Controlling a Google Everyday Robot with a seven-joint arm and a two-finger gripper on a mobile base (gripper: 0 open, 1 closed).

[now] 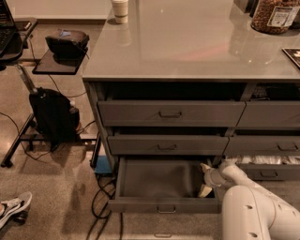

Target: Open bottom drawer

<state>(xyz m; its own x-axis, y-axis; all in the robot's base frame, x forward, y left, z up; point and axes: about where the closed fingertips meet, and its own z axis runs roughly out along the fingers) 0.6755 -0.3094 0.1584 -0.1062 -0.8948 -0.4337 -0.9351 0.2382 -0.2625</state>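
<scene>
Gripper [205, 179] sits inside pulled-out bottom drawer [159, 180], right end, fingers spread; arm [253, 211] bent low.

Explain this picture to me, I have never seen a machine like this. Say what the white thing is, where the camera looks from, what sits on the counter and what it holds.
The white tube at the lower right is a robot arm. It ends in a two-finger claw, which works as its hand. There is one picture, from a camera looking down at a grey cabinet; where the camera is mounted does not show. The bottom drawer is pulled out and its inside is bare. The claw sits at the drawer's right inner edge, fingers spread, holding nothing. On the counter top stand a paper cup and a jar.
</scene>
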